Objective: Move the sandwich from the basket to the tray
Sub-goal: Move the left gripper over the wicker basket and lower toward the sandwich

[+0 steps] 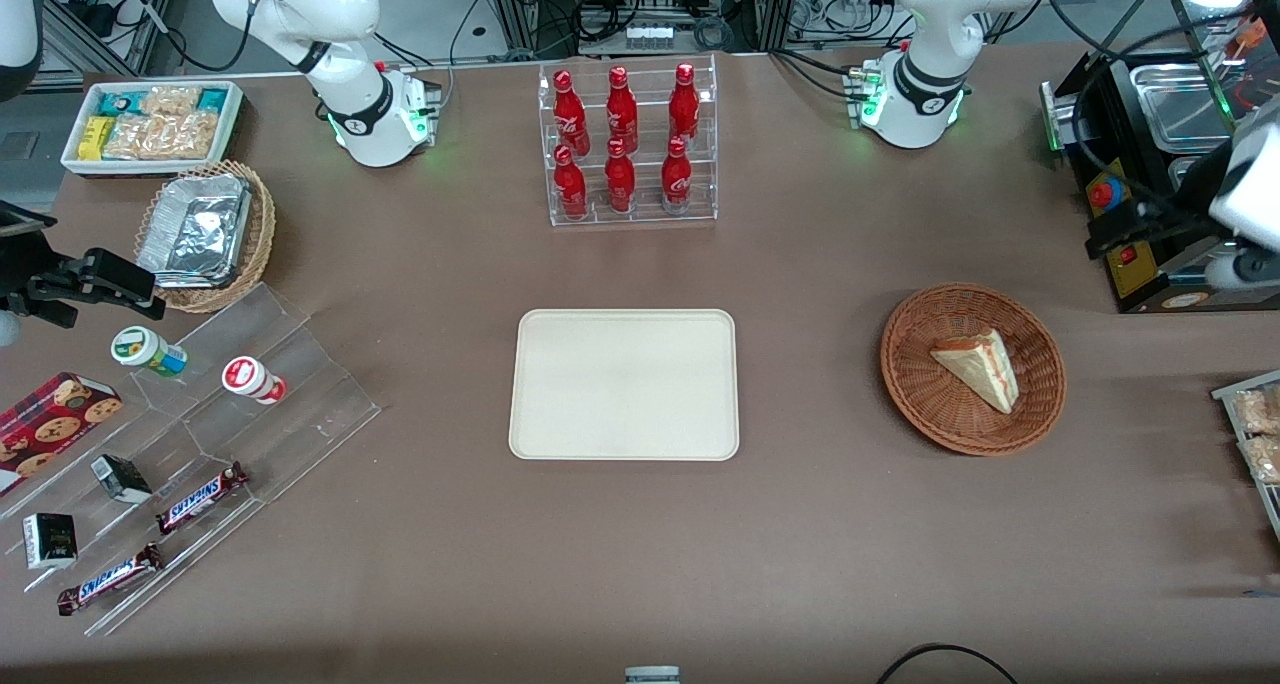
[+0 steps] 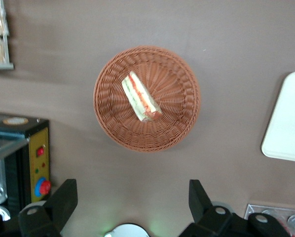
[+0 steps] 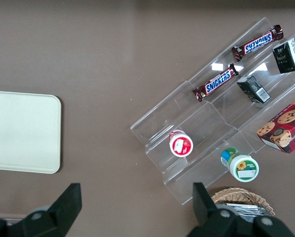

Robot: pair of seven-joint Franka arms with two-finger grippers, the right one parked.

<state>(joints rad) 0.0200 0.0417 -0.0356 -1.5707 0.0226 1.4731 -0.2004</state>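
**Sandwich waits in the basket**

The sandwich (image 1: 980,367) lies in the round basket (image 1: 1040,394), toward the working arm's end of the bench. The tray (image 1: 625,384) sits mid-bench, bare. The gripper (image 2: 132,197) hangs high above the basket, fingers (image 2: 63,200) wide apart.

My brown desk (image 1: 800,524) carries the tray (image 1: 624,384) and, toward the working arm's end, the basket (image 1: 972,369). I see the bottle rack (image 1: 630,144) farther from the front camera. The gripper (image 2: 132,200) hangs open above the desk near the basket.
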